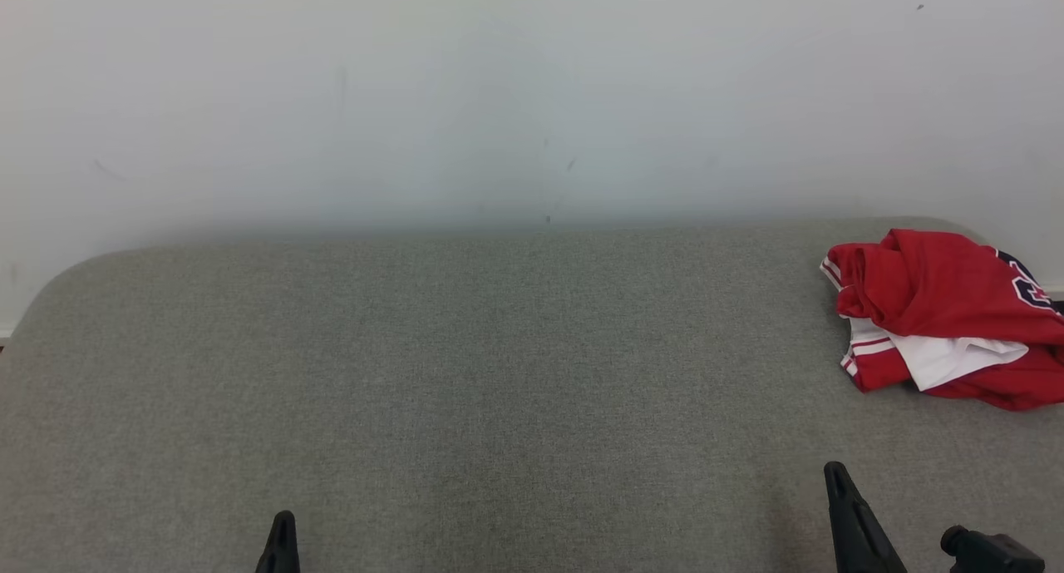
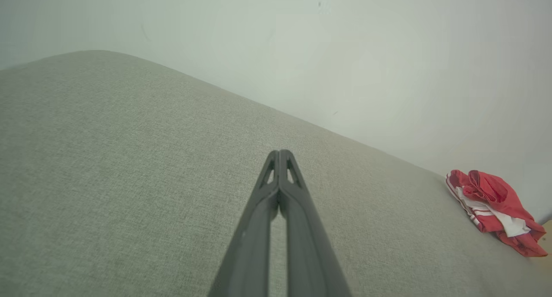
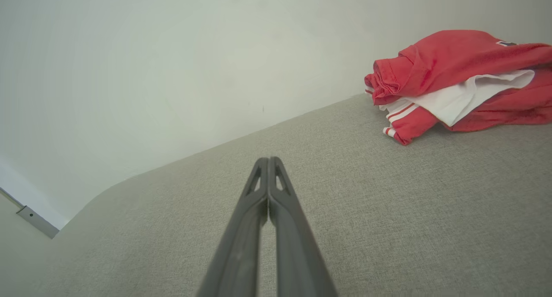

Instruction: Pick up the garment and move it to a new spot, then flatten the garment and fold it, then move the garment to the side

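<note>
- Grey woven fabric surface (image 1: 499, 373) spanned the head view, with a pale wall (image 1: 499, 99) behind it at 12 o'clock.
- Red garment (image 1: 939, 307), white-trimmed, lay crumpled in a heap at 3 o'clock, on the far right corner of the surface, near the wall.
- Left gripper (image 1: 283, 531) sat at 7 o'clock, fingers pressed together with nothing between them.
- Right gripper (image 1: 839, 490) sat at 5 o'clock, fingers likewise pressed together and empty, the garment well apart at its 1 o'clock.
</note>
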`<state>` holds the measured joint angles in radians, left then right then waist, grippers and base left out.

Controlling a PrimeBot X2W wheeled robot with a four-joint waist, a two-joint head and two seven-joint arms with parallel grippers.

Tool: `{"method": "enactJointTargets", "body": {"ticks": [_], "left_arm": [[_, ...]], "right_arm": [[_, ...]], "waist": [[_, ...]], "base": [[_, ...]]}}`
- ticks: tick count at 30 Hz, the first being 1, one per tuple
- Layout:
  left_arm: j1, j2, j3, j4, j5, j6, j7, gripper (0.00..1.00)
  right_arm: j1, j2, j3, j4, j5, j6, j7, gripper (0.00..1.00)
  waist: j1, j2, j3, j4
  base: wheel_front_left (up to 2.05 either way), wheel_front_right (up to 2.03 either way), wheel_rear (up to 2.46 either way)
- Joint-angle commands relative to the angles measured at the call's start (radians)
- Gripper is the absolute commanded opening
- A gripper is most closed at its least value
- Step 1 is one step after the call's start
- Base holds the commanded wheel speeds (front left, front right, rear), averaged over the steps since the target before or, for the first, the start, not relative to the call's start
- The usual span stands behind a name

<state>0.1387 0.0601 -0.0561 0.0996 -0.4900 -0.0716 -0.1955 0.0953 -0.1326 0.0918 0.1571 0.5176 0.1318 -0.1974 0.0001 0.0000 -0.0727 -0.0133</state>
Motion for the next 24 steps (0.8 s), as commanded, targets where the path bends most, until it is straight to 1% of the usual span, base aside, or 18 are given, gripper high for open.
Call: {"method": "enactJointTargets", "body": {"ticks": [1,12,13,24], "left_arm": [[-0.032,0.007,0.007,-0.007,-0.048,-0.006,0.008,0.00],[-0.065,0.014,0.023,0.017,-0.228,-0.016,0.047,0.00],[-0.065,0.014,0.023,0.017,-0.228,-0.016,0.047,0.00],[-0.095,0.019,0.040,0.037,-0.385,-0.023,0.082,0.00]], "right_arm": [[-0.032,0.000,-0.009,-0.009,0.048,0.000,0.008,0.00],[-0.061,0.006,-0.028,0.006,0.222,0.000,0.047,0.00],[-0.061,0.006,-0.028,0.006,0.222,0.000,0.047,0.00],[-0.088,0.012,-0.046,0.020,0.374,-0.001,0.083,0.00]], "waist": [[0.0000,0.0000,0.001,0.000],[0.0000,0.0000,0.009,0.002],[0.0000,0.0000,0.009,0.002],[0.0000,0.0000,0.016,0.003]], "base": [[0.00,0.00,0.00],[0.00,0.00,0.00],[0.00,0.00,0.00],[0.00,0.00,0.00]]}}
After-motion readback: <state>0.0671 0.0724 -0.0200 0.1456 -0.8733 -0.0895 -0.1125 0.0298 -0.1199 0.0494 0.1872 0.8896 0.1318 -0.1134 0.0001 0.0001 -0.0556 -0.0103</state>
